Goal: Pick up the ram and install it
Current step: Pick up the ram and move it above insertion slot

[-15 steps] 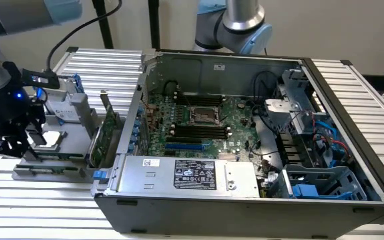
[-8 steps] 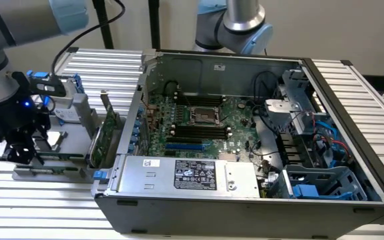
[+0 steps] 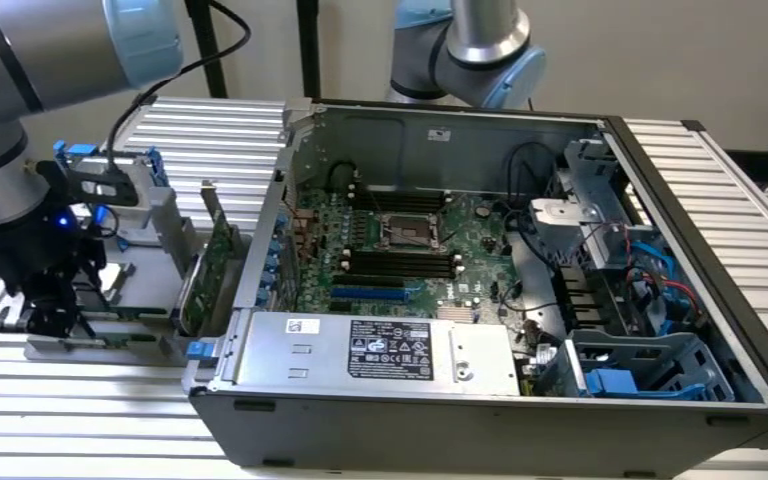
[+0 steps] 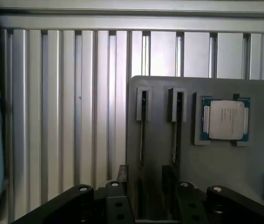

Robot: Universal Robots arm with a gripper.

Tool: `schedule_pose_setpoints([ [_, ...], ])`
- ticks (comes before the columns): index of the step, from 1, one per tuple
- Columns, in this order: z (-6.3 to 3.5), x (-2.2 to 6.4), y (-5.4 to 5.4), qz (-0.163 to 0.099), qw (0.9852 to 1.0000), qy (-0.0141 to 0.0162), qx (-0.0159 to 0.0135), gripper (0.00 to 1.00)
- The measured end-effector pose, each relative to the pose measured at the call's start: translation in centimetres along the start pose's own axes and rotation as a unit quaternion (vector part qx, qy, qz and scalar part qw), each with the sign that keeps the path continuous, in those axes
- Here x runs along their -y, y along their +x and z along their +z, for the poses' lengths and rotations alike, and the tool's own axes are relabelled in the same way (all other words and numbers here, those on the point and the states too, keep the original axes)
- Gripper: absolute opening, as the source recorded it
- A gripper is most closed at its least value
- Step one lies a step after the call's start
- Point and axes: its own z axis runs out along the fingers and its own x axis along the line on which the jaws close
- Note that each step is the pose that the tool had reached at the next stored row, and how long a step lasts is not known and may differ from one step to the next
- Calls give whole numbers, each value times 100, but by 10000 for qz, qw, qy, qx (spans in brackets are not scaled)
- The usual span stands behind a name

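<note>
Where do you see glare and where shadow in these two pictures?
Wrist view: glare streaks the ribbed table, the silver processor shines, and the gripper sits in shadow. Exterior view: soft, even light inside the computer case.

Arm (image 3: 11, 140) bent low; claw (image 4: 144, 175) pointing down, fingers (image 4: 121, 173) parted.

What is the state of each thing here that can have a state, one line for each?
computer case: open, inside exposed.
memory slots: empty.
ram: on edge in a slot of the gray holder, not lifted.
processor chip: flat in its holder recess.
expansion card: upright beside the case.
gripper: open, fingers either side of the ram.
</note>
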Motion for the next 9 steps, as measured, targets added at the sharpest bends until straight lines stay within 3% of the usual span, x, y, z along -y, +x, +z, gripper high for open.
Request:
schedule_pose_setpoints([
  [9, 164, 5, 0, -60, 10000, 0, -2, 100],
])
